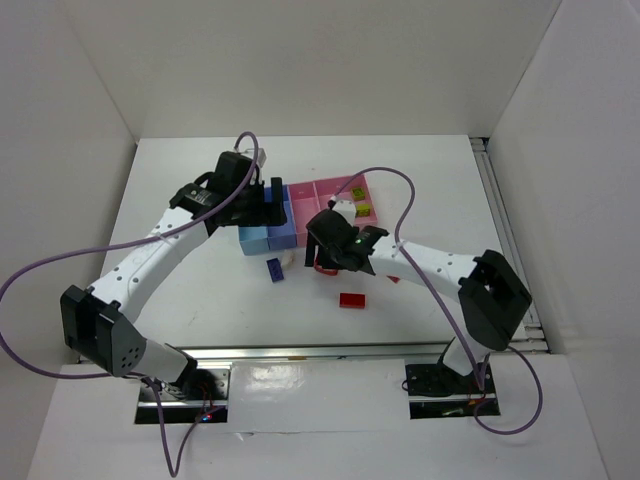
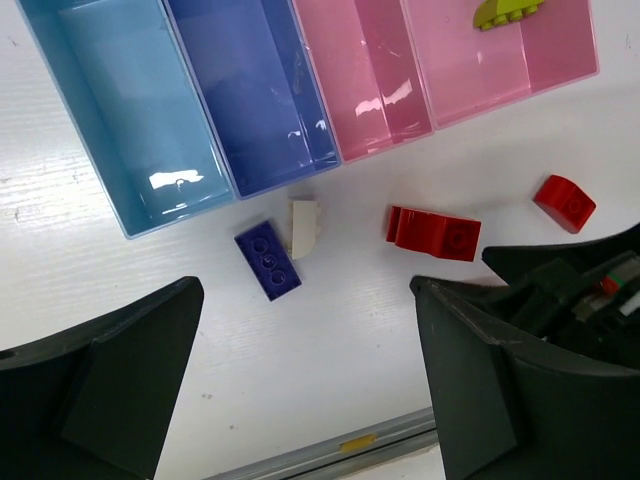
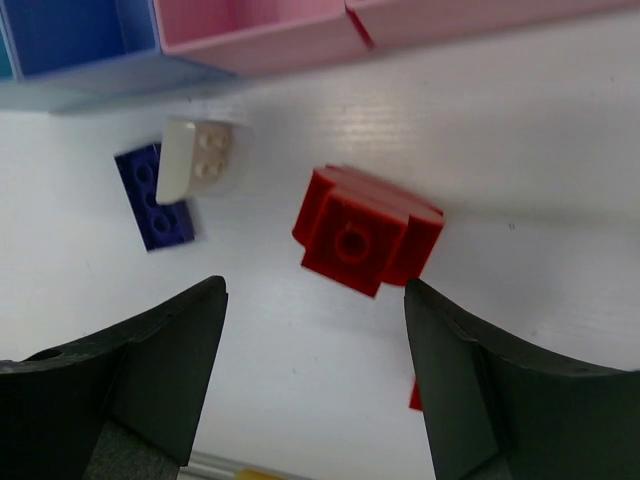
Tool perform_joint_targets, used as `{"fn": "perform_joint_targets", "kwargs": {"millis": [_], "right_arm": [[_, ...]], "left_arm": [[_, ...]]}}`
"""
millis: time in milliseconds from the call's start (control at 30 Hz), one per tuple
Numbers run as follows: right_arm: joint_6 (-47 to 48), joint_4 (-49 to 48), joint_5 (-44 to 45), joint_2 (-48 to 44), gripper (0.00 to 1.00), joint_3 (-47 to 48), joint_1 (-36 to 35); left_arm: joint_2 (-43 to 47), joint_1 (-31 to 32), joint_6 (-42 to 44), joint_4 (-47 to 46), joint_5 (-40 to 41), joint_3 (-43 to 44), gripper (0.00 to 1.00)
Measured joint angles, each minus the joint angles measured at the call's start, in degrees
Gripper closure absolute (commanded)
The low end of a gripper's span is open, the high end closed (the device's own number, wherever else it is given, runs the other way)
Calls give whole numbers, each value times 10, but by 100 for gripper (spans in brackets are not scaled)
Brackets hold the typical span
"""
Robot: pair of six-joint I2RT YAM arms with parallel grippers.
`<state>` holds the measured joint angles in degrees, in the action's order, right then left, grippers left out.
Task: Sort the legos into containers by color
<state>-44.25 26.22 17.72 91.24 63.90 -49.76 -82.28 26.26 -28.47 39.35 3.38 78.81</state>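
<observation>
The containers are a joined row: light blue bin (image 2: 130, 110), darker blue bin (image 2: 255, 90), pink bin (image 2: 365, 75) and a wider pink bin (image 2: 520, 50) holding two lime green legos (image 2: 508, 12). In front of them on the table lie a dark blue lego (image 2: 268, 260), a whitish lego (image 2: 304, 227) touching it, and a red lego (image 3: 365, 232). My right gripper (image 3: 312, 300) hovers low with the red lego just beyond its fingertips, jaws apart and nothing between them. My left gripper (image 2: 305, 380) stands wide open over the blue bins (image 1: 268, 238), holding nothing.
A small red lego (image 2: 564, 203) lies right of the red one, and another red lego (image 1: 351, 299) sits nearer the front edge. The right arm (image 2: 580, 290) shows at the right of the left wrist view. White walls enclose the table (image 1: 200, 300).
</observation>
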Motion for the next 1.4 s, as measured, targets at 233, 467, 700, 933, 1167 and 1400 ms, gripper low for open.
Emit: {"fn": "perform_joint_targets", "kwargs": {"millis": [233,467,700,933,1167,1400], "right_arm": [[-19,2,42,57,34,47,0],[-24,15,57,73,43,64,0],[-26,33,74,76,54,70,0],[-24,45,87,82,55,78,0],[-15,66,102,100,48,85,-5],[-11,84,119,107,66,85,-12]], "left_arm": [[4,-2,1,-1,2,-1,2],[4,-7,3,-2,2,-2,2],[4,-22,13,-3,-1,-2,2],[3,-28,13,-3,-11,-2,2],[-8,-28,13,-4,-30,-2,2],[-10,-28,13,-4,-35,-2,2]]}}
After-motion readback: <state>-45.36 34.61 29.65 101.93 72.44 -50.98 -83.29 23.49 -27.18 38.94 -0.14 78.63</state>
